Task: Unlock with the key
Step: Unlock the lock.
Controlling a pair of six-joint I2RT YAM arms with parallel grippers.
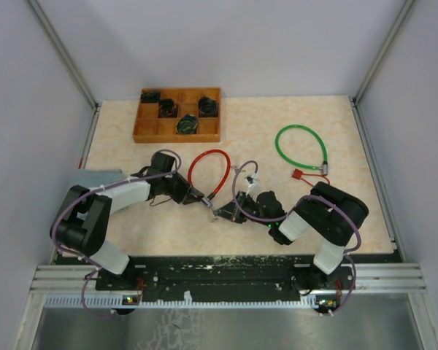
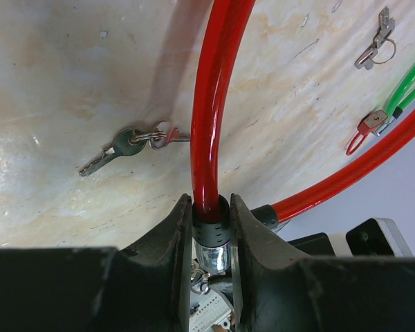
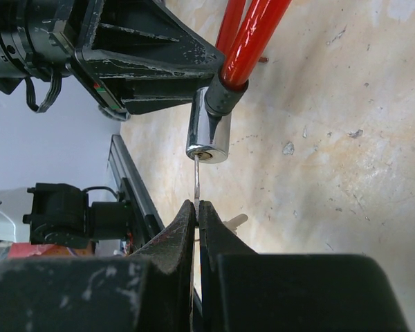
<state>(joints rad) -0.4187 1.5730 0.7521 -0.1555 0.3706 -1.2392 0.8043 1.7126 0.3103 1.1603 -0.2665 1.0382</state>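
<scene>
**A:** right fingers (image 3: 218,238) are pinched tight on the key (image 3: 196,181), and the left fingers (image 2: 252,235) are clamped either side of the black collar of the red cable lock (image 2: 218,90). So is the key in or not?

**B:** Right wrist view says the tip is right at the keyhole, but I can't tell how deep. The blade runs straight out from the fingers to the end face of the chrome cylinder (image 3: 209,131), and its long axis pretty much lines up with the cylinder's. So the lock sits dead ahead of the right fingers, with the left arm holding it steady. My guess is push along that line, then twist.

**A:** Top view any help?

**B:** Not much. The arms meet near the middle of the worktop (image 1: 263,117), and the key's too small to see there. Left wrist view shows the grip on the collar nicely, but the keyhole's hidden below the fingers. It also shows a spare bunch of keys (image 2: 124,146) lying just beside the cable.
</scene>
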